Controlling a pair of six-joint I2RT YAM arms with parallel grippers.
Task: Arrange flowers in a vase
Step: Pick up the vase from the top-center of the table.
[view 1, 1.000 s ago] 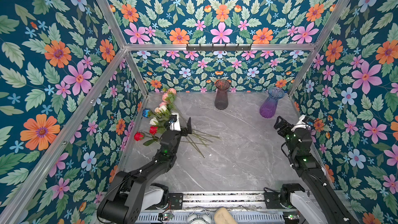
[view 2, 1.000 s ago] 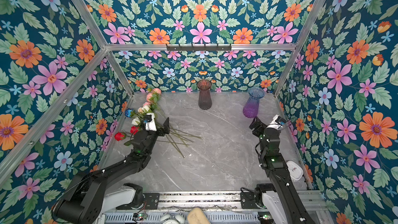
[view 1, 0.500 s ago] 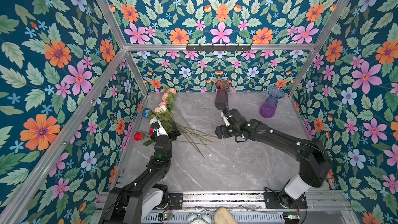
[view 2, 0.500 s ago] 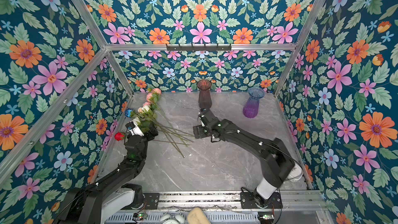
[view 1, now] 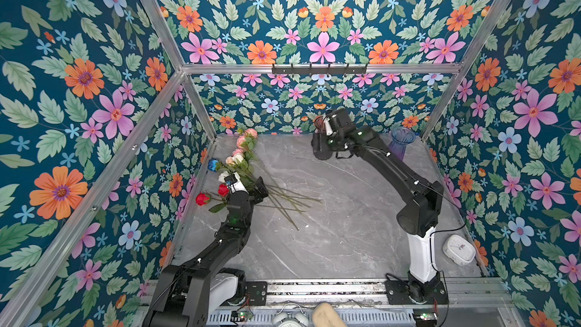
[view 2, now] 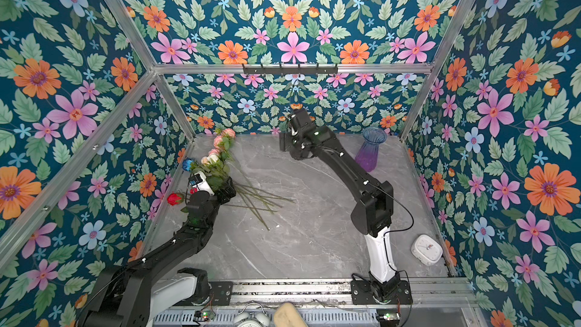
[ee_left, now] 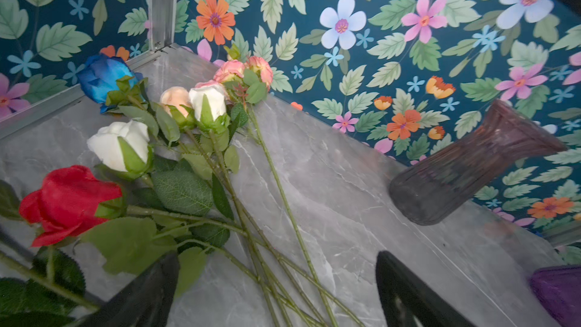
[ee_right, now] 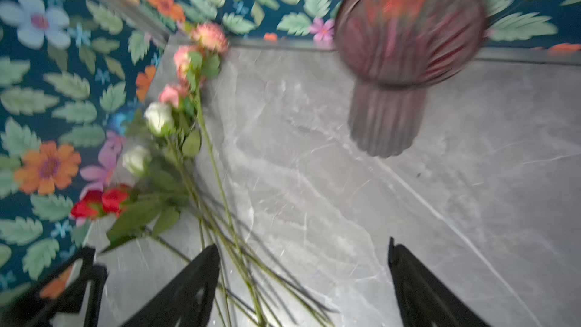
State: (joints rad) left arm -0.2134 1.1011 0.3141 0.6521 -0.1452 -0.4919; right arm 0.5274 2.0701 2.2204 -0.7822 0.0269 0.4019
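A white square clock (view 1: 459, 249) sits on the grey marble surface (view 1: 330, 240) — close beside floral wallpaper (view 1: 534, 184).

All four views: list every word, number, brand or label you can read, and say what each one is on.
No text is readable in any view.
The white clock: dial marks too small to read.
The small coloured label on the left arm's wrist camera: too small to read.
Right wrist view: blurred, no writing shows.
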